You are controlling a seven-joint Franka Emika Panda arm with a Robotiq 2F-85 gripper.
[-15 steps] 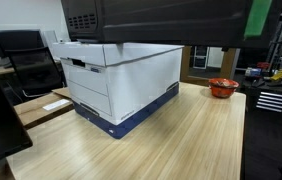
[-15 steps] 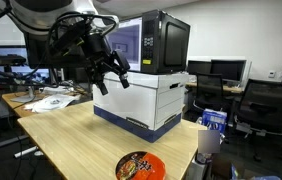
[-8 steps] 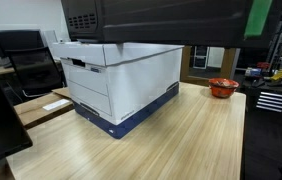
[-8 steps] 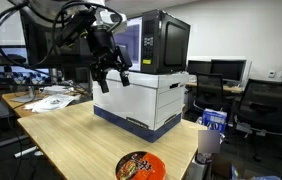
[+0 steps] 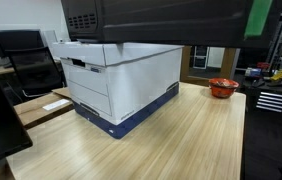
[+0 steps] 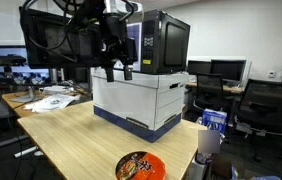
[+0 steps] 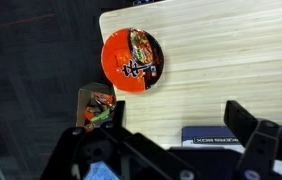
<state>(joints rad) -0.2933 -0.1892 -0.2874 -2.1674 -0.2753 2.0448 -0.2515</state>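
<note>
Scene from my remote station. The arm (image 6: 81,22) reaches in from 10 o'clock in an exterior view and ends in the jaws, which stand released, spread wide and holding nothing. They hang at the near upper corner of the box (image 6: 141,100), just in front of the microwave (image 6: 163,40). Whether they touch the lid I cannot tell. The box, white with a blue base, stands on the counter (image 6: 76,135), and the microwave sits on its lid, at 12 o'clock of it. From the opposite side the box (image 5: 121,85) and microwave (image 5: 161,20) hide the jaws, and the bowl (image 5: 222,87) lies at 3 o'clock of the box, well apart from it on the counter (image 5: 181,140). In the wrist view I look straight down. One finger (image 7: 256,135) enters at 5 o'clock, with the box's blue edge (image 7: 213,134) between the two fingers. The orange bowl (image 7: 132,60) lies at 11 o'clock near the edge of the counter (image 7: 231,60). A cardboard box of packets (image 7: 94,108) shows at 7 o'clock of the bowl, just past that edge. Papers (image 6: 51,98) lie at 9 o'clock of the box.
</note>
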